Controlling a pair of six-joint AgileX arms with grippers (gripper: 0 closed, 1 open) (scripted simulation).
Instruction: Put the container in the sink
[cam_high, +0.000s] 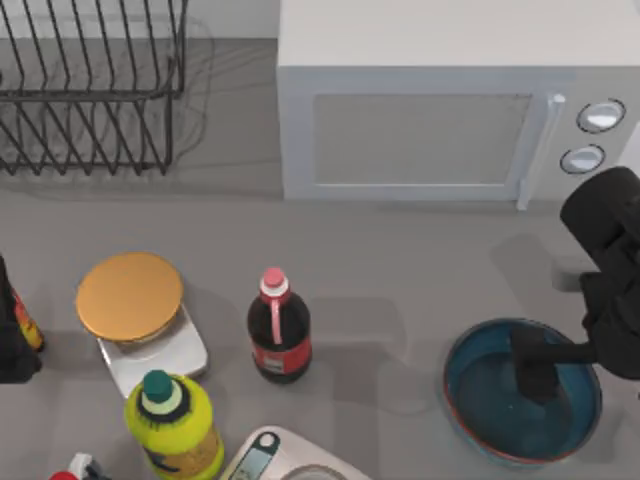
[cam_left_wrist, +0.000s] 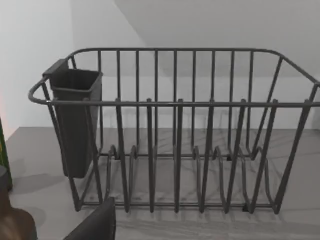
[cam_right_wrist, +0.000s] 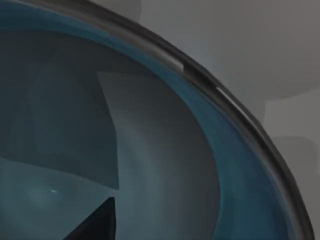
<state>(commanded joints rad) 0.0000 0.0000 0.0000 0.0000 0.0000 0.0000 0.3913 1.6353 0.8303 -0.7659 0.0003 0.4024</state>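
Observation:
The container (cam_high: 487, 420), a wide teal-blue bowl with a thin reddish-brown rim, sits on the grey counter at the front right. My right gripper (cam_high: 542, 374) reaches down into it from the right, open, with one dark finger inside the bowl and nothing held. In the right wrist view the bowl's blue inside (cam_right_wrist: 150, 165) is very close, and one fingertip (cam_right_wrist: 97, 226) hangs just above it. My left arm (cam_high: 10, 350) is parked at the table's left edge, its gripper open, a fingertip (cam_left_wrist: 97, 225) facing the rack. The sink is out of view.
A white microwave (cam_high: 430, 120) stands at the back right and a black wire dish rack (cam_high: 90, 90) (cam_left_wrist: 175, 140) at the back left. A gold-lidded tub (cam_high: 130, 295), a dark red-capped bottle (cam_high: 278, 335) and a yellow-green bottle (cam_high: 172, 425) stand left of the bowl.

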